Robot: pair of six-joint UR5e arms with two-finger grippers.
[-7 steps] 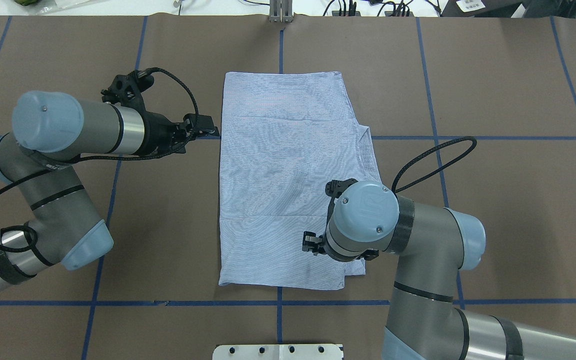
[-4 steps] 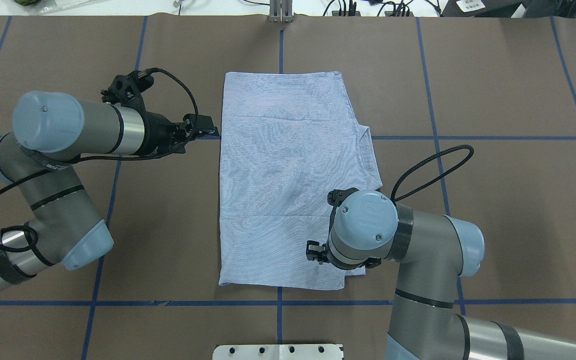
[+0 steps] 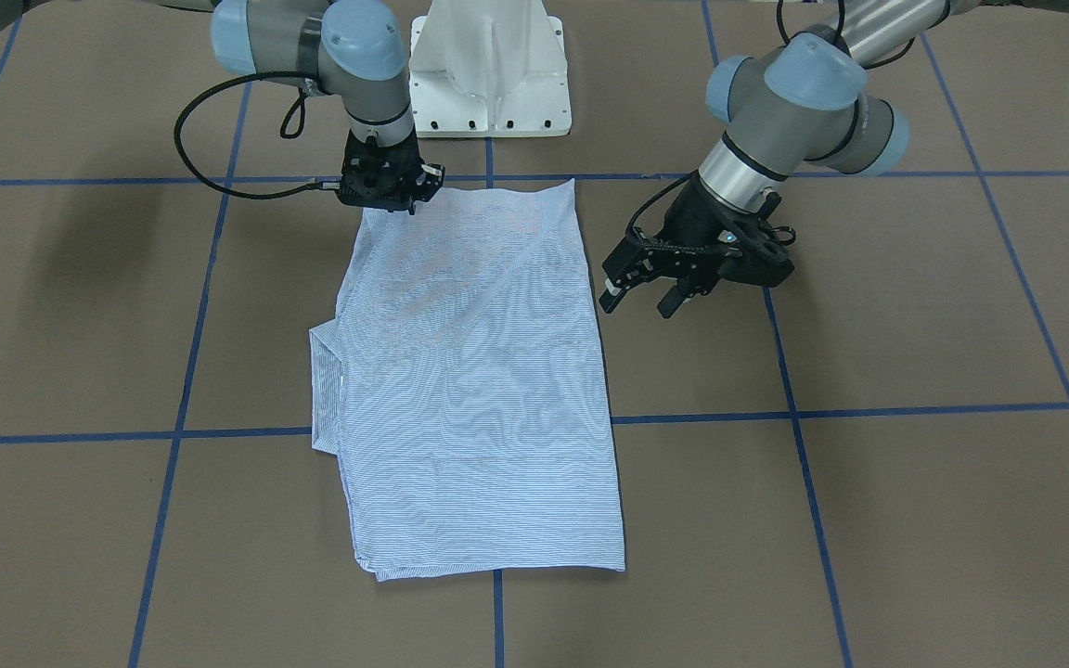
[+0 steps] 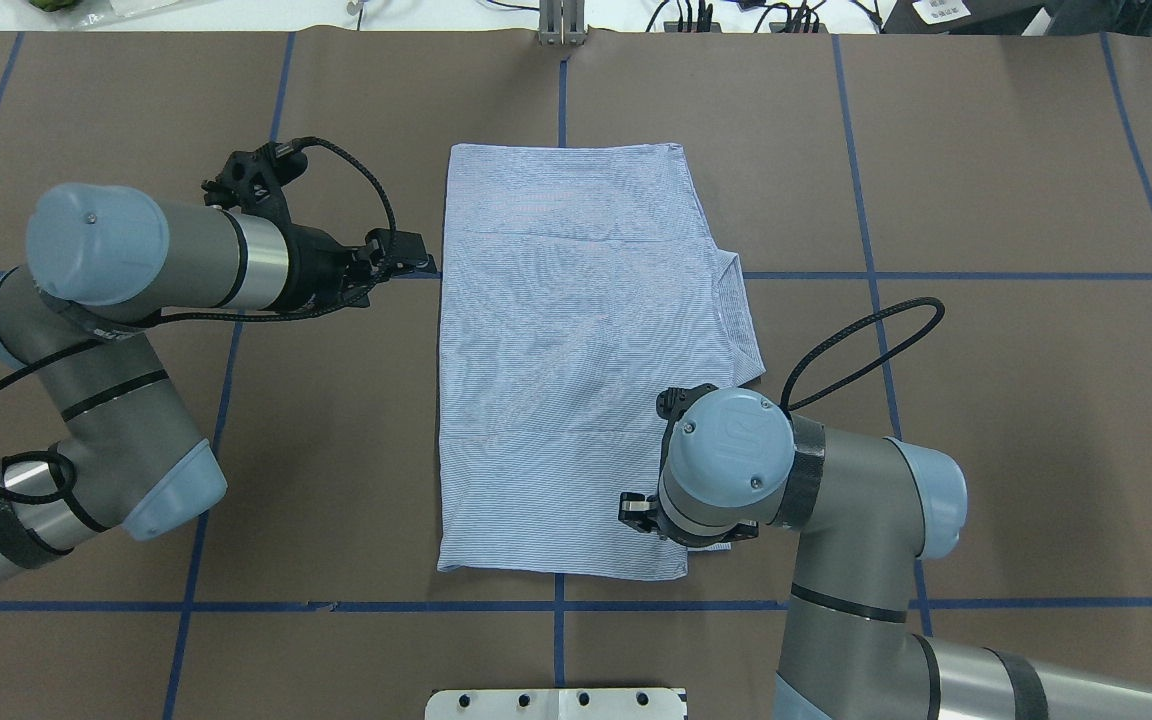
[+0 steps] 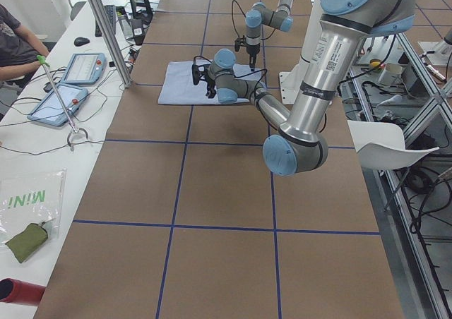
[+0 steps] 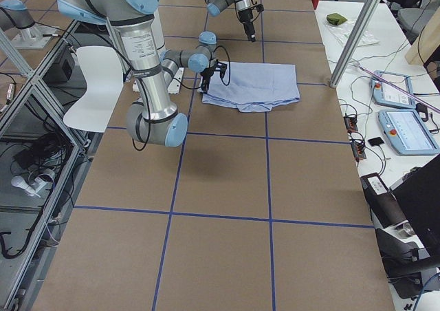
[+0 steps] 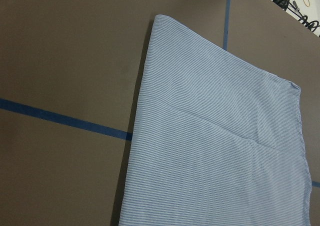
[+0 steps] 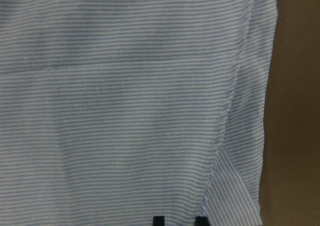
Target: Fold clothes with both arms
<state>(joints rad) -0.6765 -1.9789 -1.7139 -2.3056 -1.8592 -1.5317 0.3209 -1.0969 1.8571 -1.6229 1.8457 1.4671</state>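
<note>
Shirt lies under right jaws, just beside left jaws.

The overhead camera looks steeply down on the table from its near edge, and the front camera faces back from the far edge. Two distant side cameras look along it from either end. Both wrist cameras sit close to the shirt, which all views share.

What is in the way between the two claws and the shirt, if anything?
Nothing visible. The left gripper sits open beside the shirt, with only bare table between them; the right gripper is directly over the shirt's corner nearest the robot.
</note>
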